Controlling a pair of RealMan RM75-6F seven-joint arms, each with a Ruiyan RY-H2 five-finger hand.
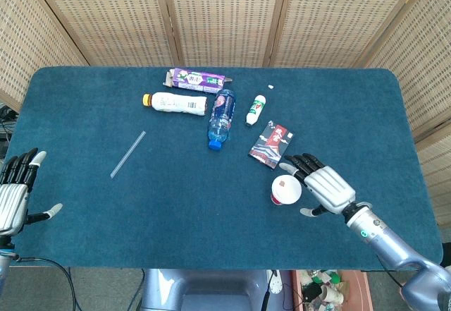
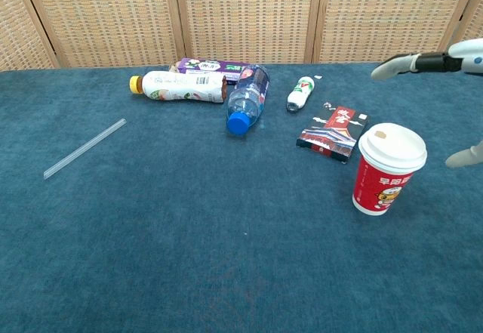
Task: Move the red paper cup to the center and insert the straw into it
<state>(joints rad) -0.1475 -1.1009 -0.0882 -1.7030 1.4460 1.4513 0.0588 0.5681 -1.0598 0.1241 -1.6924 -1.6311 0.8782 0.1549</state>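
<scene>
The red paper cup (image 1: 286, 190) (image 2: 386, 171) stands upright with a white lid, right of the table's middle. My right hand (image 1: 323, 187) hovers just to its right with fingers spread and nothing in it; only its fingertips (image 2: 392, 66) show at the chest view's right edge. A clear straw (image 1: 127, 154) (image 2: 83, 149) lies flat on the blue cloth at the left. At the table's left front edge, my left hand (image 1: 15, 191) is open and empty, far from the straw.
Behind the cup lie a red packet (image 1: 271, 144), a small white bottle (image 1: 256, 109), a blue-capped water bottle (image 1: 221, 118), a yellow-capped white bottle (image 1: 176, 102) and a purple box (image 1: 198, 80). Wicker screens stand behind the table (image 1: 84, 99).
</scene>
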